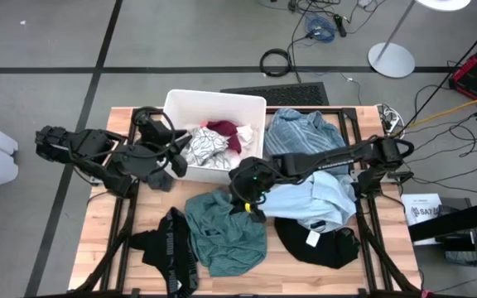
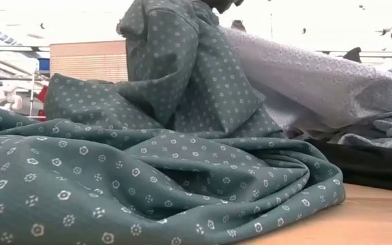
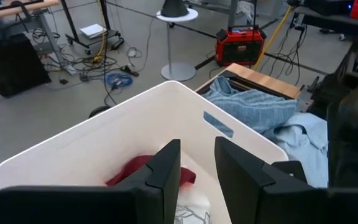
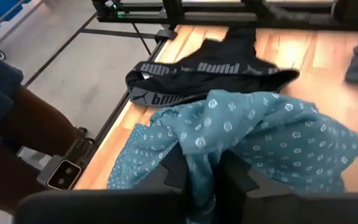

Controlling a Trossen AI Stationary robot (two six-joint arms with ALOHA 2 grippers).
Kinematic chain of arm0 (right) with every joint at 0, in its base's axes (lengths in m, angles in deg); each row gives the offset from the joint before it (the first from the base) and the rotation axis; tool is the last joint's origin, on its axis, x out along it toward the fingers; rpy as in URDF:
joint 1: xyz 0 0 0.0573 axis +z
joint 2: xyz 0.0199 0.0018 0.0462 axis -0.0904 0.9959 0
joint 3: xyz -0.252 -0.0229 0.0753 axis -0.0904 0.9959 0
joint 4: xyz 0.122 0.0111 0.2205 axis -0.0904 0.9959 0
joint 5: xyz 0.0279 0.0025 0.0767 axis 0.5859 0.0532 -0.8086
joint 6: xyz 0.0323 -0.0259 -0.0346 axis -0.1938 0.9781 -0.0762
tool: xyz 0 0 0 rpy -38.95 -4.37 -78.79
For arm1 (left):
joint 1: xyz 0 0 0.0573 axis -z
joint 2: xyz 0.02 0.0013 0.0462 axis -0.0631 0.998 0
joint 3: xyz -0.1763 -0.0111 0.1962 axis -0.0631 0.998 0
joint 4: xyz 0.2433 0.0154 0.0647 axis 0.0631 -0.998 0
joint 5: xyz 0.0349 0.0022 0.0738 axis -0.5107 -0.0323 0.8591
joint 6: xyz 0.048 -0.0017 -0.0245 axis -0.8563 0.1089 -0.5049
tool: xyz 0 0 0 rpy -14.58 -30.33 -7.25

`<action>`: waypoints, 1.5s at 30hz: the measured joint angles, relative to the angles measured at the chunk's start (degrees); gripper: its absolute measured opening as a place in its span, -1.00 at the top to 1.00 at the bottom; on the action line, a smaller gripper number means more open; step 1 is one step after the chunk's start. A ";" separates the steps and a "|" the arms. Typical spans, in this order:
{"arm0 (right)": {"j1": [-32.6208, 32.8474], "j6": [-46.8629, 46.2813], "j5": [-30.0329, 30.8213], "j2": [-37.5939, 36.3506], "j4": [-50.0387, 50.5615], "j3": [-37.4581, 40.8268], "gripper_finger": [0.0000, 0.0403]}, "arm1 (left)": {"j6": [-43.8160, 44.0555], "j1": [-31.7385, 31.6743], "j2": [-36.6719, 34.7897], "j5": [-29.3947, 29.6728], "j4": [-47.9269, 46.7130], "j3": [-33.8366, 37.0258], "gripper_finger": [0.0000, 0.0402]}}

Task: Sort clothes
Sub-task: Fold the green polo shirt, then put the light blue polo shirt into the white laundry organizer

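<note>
Clothes: six loose garments spread over the wooden table (image 1: 89,240), more in the white bin (image 1: 214,103) at its far edge.
Light blue shirt (image 1: 321,199): right of centre, partly over a black garment (image 1: 325,244).
Teal-green shirt (image 1: 222,232): front centre, printed with small white flowers; a fold of it is pinched up off the table.
Striped blue garment (image 1: 305,132): far right, beside the bin.
Black briefs (image 1: 172,248): front left, white PUMA lettering on the waistband, touching the teal shirt.
Bin contents: white-grey patterned piece (image 1: 205,145) beside a dark red piece (image 1: 230,132) and a pale one.
Right gripper (image 1: 251,199): fingers narrow, teal fabric between them.
Left gripper (image 3: 197,168): at the bin's near-left corner, fingers slightly apart, holding nothing.
</note>
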 joint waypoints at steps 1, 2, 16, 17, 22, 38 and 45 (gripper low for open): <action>0.00 0.59 0.03 -0.02 -0.09 -0.25 0.74 | 0.00 0.00 0.00 -0.22 -0.13 0.00 0.46; 0.00 0.93 0.05 -0.06 0.07 -0.40 0.69 | 0.00 0.00 0.00 -0.33 -0.46 0.00 0.46; 0.20 -5.76 1.80 -3.13 12.85 -1.21 0.03 | -0.35 0.00 0.00 -0.39 -1.06 0.00 0.46; 0.42 -6.40 2.10 -3.89 14.77 -1.21 0.04 | -0.35 0.00 0.00 -0.37 -1.08 0.00 0.46; 3.73 -7.07 12.37 -11.15 24.17 -1.10 0.13 | -0.05 0.00 0.00 -0.36 -1.10 0.00 0.46; 13.22 -34.45 37.57 -30.54 53.21 2.60 0.33 | 1.52 0.00 0.00 -0.32 -1.03 0.00 0.46; 17.96 -51.78 37.13 -39.67 54.85 17.90 0.26 | 1.62 0.00 0.02 -0.32 -0.48 0.00 0.46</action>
